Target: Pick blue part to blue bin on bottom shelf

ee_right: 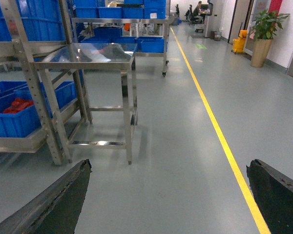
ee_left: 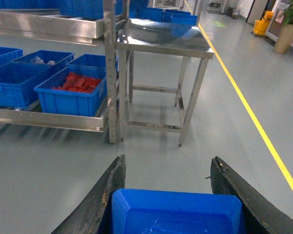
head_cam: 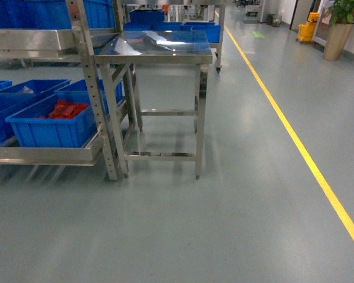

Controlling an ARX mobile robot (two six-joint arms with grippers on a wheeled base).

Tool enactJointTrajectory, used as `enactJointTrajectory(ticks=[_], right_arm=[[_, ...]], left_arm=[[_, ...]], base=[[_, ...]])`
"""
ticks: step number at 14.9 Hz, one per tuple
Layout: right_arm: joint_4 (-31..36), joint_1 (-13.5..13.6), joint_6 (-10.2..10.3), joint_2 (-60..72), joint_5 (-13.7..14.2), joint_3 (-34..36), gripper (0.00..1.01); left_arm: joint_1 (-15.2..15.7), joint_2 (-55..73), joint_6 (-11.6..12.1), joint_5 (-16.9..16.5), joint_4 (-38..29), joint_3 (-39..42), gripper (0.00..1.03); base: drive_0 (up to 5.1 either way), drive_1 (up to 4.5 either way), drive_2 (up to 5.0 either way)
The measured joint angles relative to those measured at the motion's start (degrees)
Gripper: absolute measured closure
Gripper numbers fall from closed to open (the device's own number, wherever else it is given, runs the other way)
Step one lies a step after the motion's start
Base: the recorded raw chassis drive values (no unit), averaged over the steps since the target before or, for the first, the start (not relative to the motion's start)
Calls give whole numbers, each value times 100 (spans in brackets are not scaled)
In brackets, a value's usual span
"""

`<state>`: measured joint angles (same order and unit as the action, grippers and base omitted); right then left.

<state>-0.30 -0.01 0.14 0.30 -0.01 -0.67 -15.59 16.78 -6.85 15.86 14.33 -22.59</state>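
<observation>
Two grippers: left [ee_left: 168,195] clamped on blue part [ee_left: 176,212]; right [ee_right: 168,195] spread wide, holding nothing
Part: between left fingers, above floor
Bottom shelf [head_cam: 44,154]: blue bins, one with red packets [head_cam: 65,109]
</observation>
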Motion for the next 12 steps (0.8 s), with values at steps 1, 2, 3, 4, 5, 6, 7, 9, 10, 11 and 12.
enactJointTrajectory(ticks=[1,2,3,4,5,6,7,9,10,11,12], right_arm=[[0,0,0,0,0,0,3],[2,0,2,0,0,0,3],[2,0,0,0,0,0,3],[15,0,0,0,-2,0,3],[-7,0,0,0,0,0,3],[13,0,0,0,0,0,3],[9,0,0,0,2,0,3],[-7,0,0,0,0,0,3],[-4,0,0,0,0,0,3],[2,0,0,0,0,0,3],[11,0,0,0,0,0,3]], left_arm=[[0,0,0,4,20,0,60],[0,-2,0,2,9,0,60],[0,-2,0,0,-2,0,60],[0,-2,0,2,17,0,60],[0,-4,0,4,7,0,60],[0,4,0,0,22,0,60],[0,-4,0,2,-7,0,60],[0,-2,0,2,15,0,60],[0,-2,0,2,28,0,60],[0,-2,0,2,31,0,60],[0,-2,0,2,13,0,60]], base=[[10,427,-407],[7,424,-410],[3,419,-414],[-2,415,-418],[0,416,-417],[-1,416,-417],[3,420,-413],[1,418,-415],[1,418,-416],[1,418,-416],[1,418,-416]])
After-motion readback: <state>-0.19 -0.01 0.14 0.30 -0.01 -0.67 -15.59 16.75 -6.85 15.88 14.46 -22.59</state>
